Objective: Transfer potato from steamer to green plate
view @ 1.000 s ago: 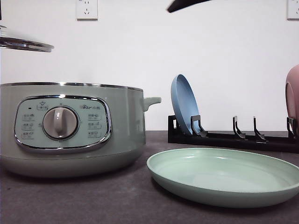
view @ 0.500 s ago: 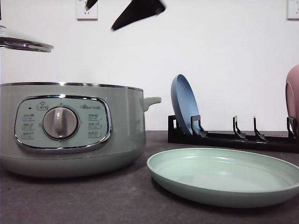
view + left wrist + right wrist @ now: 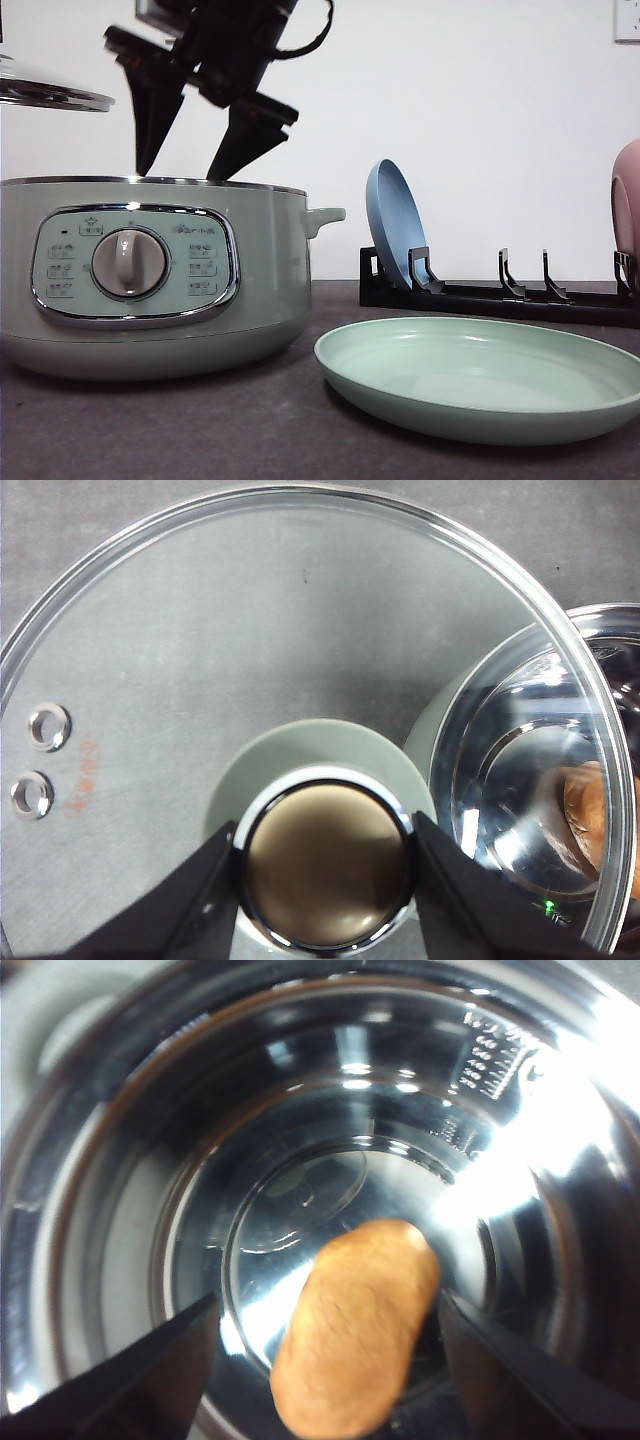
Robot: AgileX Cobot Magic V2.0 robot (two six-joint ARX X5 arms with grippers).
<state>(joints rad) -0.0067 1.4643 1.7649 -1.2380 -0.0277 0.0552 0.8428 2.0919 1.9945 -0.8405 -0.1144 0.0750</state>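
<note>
Right gripper (image 3: 325, 1360) open astride the potato (image 3: 357, 1325), its long sides facing the fingers.

From the front, the steamer (image 3: 150, 275) wall hides the potato (image 3: 355, 1325) inside, and the right gripper (image 3: 180, 178) tips sink behind its rim. The steamer's left side is cut by the picture edge, as are the glass lid (image 3: 50, 95) and the pink plate (image 3: 627, 205) at the right. The right wrist picture is blurred, the potato's lower end cut off. In the left wrist view the lid's knob (image 3: 325, 865) sits between the left gripper (image 3: 325, 880) jaw tips.
</note>
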